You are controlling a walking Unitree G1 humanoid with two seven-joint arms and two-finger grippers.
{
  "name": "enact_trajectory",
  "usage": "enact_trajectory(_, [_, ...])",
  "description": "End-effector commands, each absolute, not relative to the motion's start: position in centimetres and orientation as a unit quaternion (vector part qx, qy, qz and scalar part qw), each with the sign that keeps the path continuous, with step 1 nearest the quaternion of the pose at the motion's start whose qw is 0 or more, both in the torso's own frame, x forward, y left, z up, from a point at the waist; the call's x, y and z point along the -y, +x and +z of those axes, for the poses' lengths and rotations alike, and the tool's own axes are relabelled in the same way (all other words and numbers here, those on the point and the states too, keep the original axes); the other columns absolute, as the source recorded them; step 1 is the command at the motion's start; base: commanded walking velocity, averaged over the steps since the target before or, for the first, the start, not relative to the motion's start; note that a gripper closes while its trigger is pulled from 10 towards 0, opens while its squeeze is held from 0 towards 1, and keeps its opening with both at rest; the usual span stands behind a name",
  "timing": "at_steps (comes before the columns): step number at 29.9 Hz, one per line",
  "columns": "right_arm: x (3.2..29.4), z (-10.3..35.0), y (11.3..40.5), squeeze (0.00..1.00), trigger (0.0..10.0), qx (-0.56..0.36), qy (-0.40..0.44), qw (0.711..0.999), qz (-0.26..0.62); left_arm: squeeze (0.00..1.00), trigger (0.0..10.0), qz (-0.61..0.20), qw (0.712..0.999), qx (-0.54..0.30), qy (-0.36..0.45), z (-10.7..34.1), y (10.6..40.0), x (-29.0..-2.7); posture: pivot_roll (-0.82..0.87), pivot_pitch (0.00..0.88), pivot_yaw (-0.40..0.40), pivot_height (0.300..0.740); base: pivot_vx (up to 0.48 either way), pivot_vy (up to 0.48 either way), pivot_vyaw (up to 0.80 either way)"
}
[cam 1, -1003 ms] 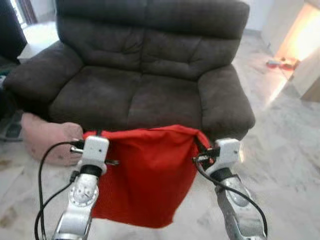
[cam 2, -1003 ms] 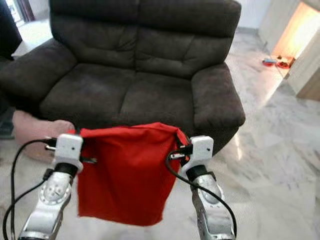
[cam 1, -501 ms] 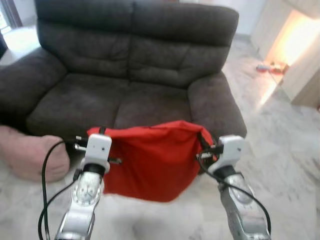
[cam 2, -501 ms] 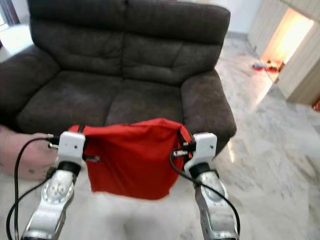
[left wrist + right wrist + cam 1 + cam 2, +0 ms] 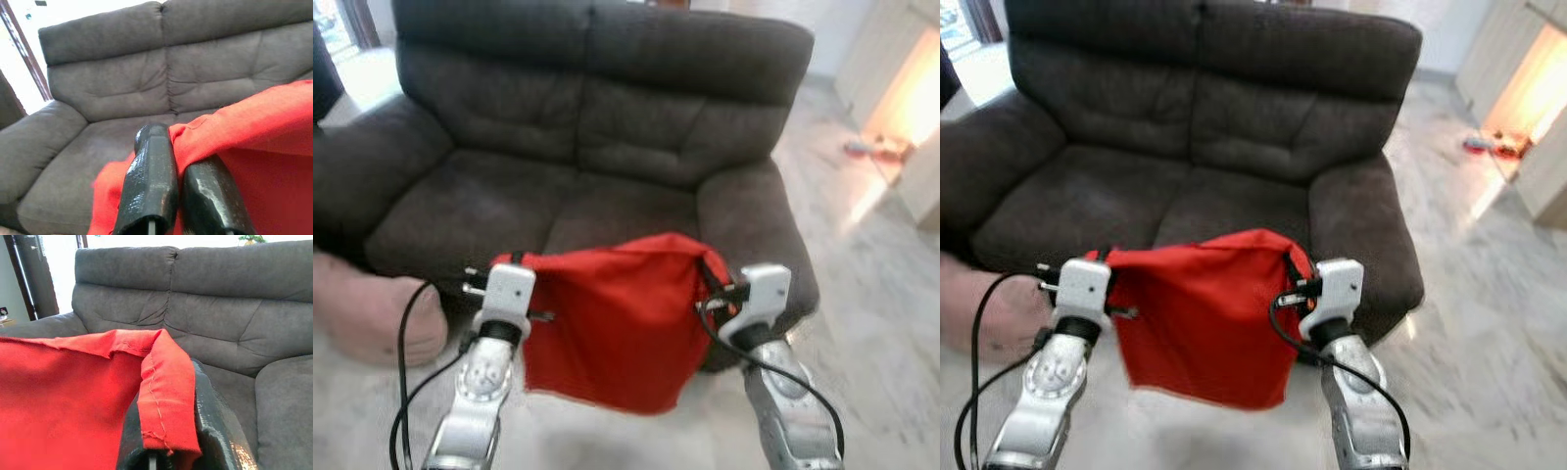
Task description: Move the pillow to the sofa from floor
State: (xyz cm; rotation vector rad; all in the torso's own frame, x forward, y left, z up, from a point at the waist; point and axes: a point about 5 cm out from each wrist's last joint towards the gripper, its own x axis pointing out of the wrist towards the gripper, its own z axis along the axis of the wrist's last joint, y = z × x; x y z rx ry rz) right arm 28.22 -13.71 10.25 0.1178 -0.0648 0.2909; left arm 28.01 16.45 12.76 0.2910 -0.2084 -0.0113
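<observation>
The red cloth (image 5: 612,333) hangs flat in the air, its top edge running left to right and its body drooping toward the floor (image 5: 891,294), just in front of the dark sofa (image 5: 597,147). The left gripper (image 5: 171,152) pinches its left top corner, the right gripper (image 5: 168,396) its right.

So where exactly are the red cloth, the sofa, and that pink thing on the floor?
red cloth (image 5: 607,333), left eye view, middle of its red front.
sofa (image 5: 509,201), left eye view, left seat cushion.
pink thing (image 5: 362,313), left eye view, its rounded top, on the floor beside the sofa.
</observation>
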Motion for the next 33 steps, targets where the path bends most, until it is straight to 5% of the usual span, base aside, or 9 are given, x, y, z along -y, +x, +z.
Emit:
enact_trajectory(1, [15.0, 11.0, 28.3, 0.0, 10.0, 0.053, 0.055, 0.989, 0.126, 0.0, 10.0, -0.018, 0.976, 0.169, 0.133, 15.4, 28.4, -15.3, 0.14, 0.0, -0.079, 0.74, 0.394, 0.0, 0.0])
enact_trajectory(24, [14.0, 20.0, 30.1, 0.0, 10.0, 0.192, 0.046, 0.971, 0.137, 0.0, 10.0, -0.01, 0.941, 0.293, 0.17, 24.9, 29.2, -15.6, 0.15, 0.013, -0.085, 0.74, 0.386, 0.0, 0.0])
enact_trajectory(33, [13.5, 20.8, 30.0, 0.0, 10.0, 0.203, 0.05, 0.967, 0.145, 0.0, 10.0, -0.005, 0.935, 0.311, 0.17, 26.5, 29.1, -15.6, 0.15, 0.014, -0.082, 0.74, 0.382, 0.0, -0.53])
